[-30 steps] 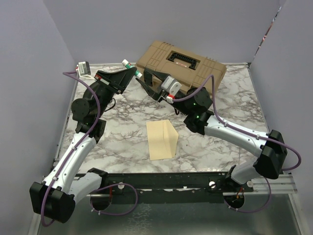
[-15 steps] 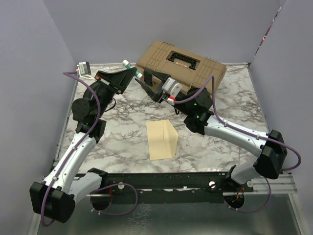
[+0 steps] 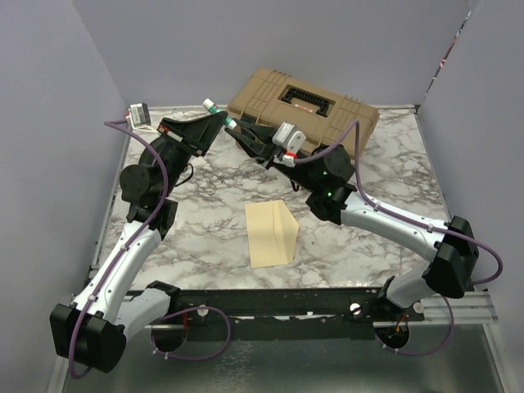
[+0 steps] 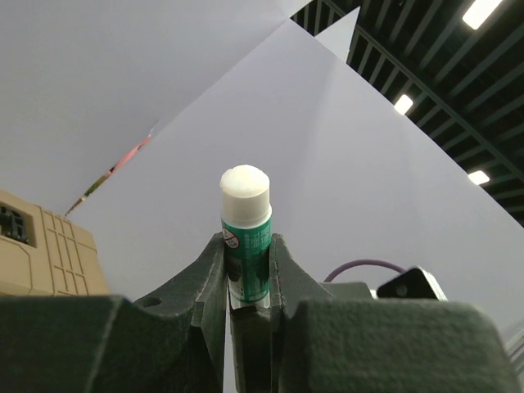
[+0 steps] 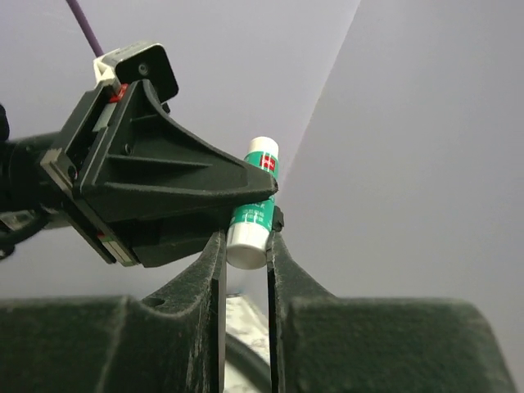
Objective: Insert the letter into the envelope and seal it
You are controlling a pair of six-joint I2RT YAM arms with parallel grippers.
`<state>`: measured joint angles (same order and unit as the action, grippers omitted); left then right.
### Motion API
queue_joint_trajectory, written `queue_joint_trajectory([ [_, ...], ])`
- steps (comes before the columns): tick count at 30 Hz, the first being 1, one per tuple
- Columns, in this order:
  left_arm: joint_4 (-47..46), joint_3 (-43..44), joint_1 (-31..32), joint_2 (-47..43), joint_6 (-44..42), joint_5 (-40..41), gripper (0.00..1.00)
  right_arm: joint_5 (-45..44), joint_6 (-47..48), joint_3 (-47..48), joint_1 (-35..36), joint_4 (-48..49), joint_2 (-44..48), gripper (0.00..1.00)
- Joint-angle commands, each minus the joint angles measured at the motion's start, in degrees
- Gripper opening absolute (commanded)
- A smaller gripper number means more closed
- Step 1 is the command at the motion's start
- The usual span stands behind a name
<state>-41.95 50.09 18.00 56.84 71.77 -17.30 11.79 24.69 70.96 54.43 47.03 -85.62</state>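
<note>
Our left hand (image 4: 247, 246) is clamped narrow on the green body of a glue stick (image 4: 246, 217), up over the far side of the bench (image 3: 205, 221). Our right hand (image 5: 244, 246) is closed on the stick's white lower end. The envelope (image 3: 268, 235) lies mid-bench, flap raised, well apart; we cannot tell the letter from it

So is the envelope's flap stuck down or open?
Open. The triangular flap sticks up along the right edge of the envelope, not pressed flat.

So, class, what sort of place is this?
Probably a robotics lab test cell: two robot arms mounted at a marble-patterned table, plain screen walls around it, industrial strip lights overhead.
</note>
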Motion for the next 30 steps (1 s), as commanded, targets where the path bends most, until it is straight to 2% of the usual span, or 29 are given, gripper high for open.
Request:
queue_joint_trajectory([
  [1,-1.7,-1.0,-0.1,-1.3,-6.5,1.1,0.0,-5.6,-20.9,6.3,0.3,-4.2,2.3,0.0],
  [5,-6.9,-1.5,-0.1,-1.9,-12.9,0.5,0.0,-8.7,-41.2,8.4,0.0,-11.0,5.3,0.0],
  [10,-11.8,0.1,-0.1,-0.2,-14.9,-3.1,0.0,-9.8,-62.4,8.2,-1.6,-15.7,7.4,0.0],
  [16,-15.2,1.1,-0.1,0.6,-15.2,-5.3,0.0,-4.7,-87.0,2.5,-4.5,-7.7,7.4,0.0],
  [22,-16.1,2.2,-0.1,1.2,-14.4,-7.2,0.0,-0.2,-107.3,-2.3,-4.8,11.1,1.9,0.0],
  [25,-16.8,2.0,-0.1,1.3,-14.2,-6.5,0.0,-1.3,-109.3,-3.5,-4.7,16.6,0.7,0.0],
  [27,-16.8,1.8,-0.1,1.2,-13.8,-5.8,0.0,-2.2,-105.7,-4.1,-4.7,17.4,1.6,0.01],
  [28,-16.8,1.8,-0.1,1.2,-13.3,-5.4,0.0,-2.4,-102.8,-4.2,-4.7,16.8,2.4,0.06],
  [30,-16.7,1.7,-0.1,1.3,-12.2,-4.5,0.0,-1.8,-93.9,-4.2,-4.7,13.0,4.5,0.39],
])
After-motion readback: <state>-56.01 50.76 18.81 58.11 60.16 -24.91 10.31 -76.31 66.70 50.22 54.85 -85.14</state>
